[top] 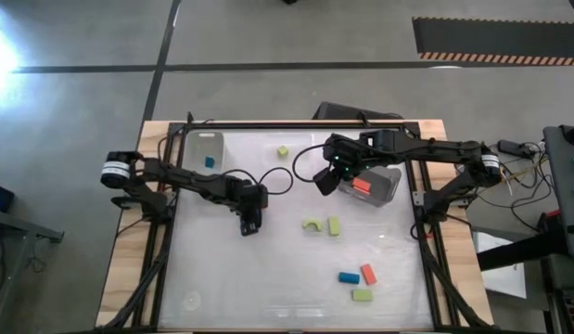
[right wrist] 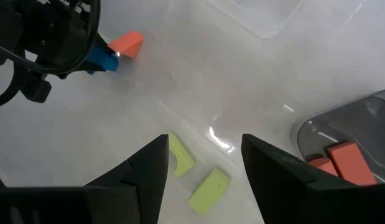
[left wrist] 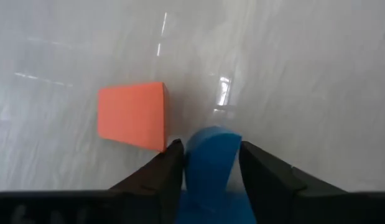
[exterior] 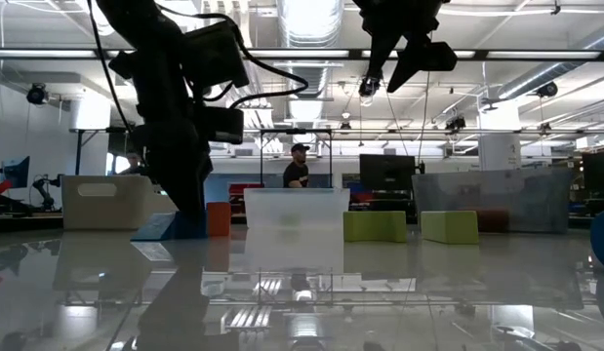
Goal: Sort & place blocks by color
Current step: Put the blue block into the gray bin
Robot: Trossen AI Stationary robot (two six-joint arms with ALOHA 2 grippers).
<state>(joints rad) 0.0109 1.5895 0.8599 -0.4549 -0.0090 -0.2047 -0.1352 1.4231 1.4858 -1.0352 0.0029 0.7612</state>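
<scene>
Your left pincer point(left wrist: 208, 163) is sitting low over the middle-left of the tabletop point(top: 268, 269), its two fingers point(left wrist: 161, 171) standing on either side of a blue block point(left wrist: 211, 155) with a rounded end; whether they are gripping it yet you cannot tell. An orange block point(left wrist: 133, 115) is lying just beside that blue one, close to the left finger.

Your right pincer point(right wrist: 201, 165) is hanging above the tabletop near the grey bin point(top: 387, 190), with its fingers spread apart and nothing between them. Inside that bin two orange blocks point(right wrist: 341, 158) are resting against each other. Below this pincer a green arch point(right wrist: 180, 155) and a green brick point(right wrist: 209, 186) are lying near each other on the white surface.

The clear bin point(top: 201, 153) at the far left is holding one blue piece point(top: 210, 161). A small green cube point(top: 283, 150) is sitting alone near the far edge. Toward the near right, a blue brick point(top: 349, 277), an orange brick point(top: 368, 274) and another green brick point(top: 362, 295) are clustered together.

In the low view, a person point(exterior: 299, 166) is standing in the room beyond the tabletop.
</scene>
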